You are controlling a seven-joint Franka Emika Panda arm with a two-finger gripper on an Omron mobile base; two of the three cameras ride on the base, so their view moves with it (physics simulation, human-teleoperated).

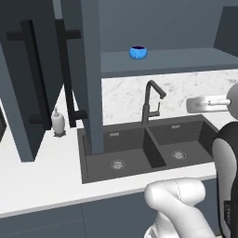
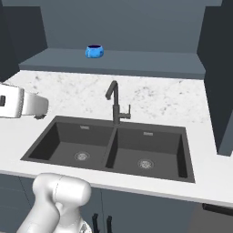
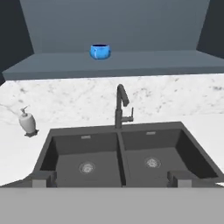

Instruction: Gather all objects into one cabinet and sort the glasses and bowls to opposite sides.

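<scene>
Sitting on cabinet shelf [image 3: 131, 61] — blue cup [image 3: 100, 51], well beyond pincer [image 3: 109, 178], whose jaws gape wide, empty.

Cabinet shelf [image 3: 131, 63], slate blue-grey, flat floor: one blue cup [image 3: 100, 51] upright on it, left of centre in hand view, above the tap. Below, white counter [image 3: 175, 94] w/ black double sink [image 3: 124, 153] set in; soap bottle [image 3: 27, 122] stands on counter left of sink.
</scene>
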